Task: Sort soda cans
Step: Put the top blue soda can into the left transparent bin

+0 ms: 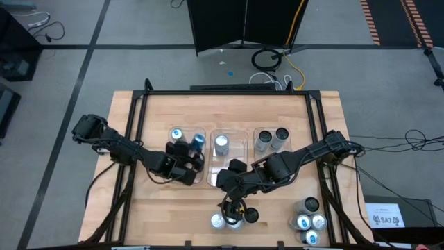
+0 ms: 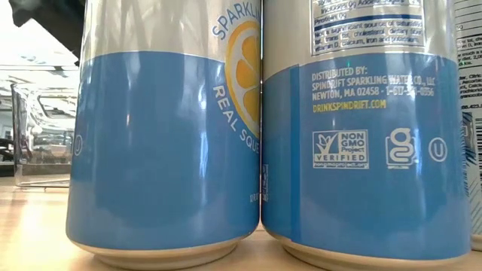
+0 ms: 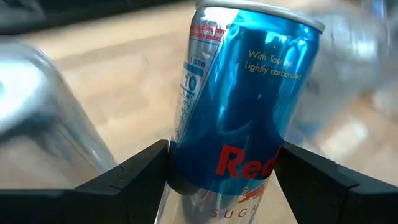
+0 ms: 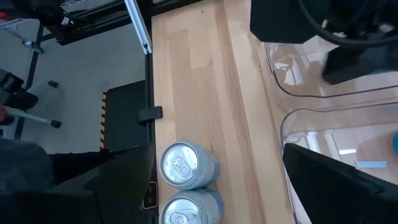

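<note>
Right, your left gripper (image 3: 224,180) had the blue can (image 3: 245,93) clamped over the left tray (image 1: 182,139), placement due next, while your right gripper (image 1: 234,208) hung open above the front cans (image 4: 186,165).

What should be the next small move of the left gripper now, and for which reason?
Probably lower the tilted blue-and-silver soda can into the left clear plastic tray and then open. The left gripper grips that can between its fingers, over the tray where another blue-topped can stands.
</note>
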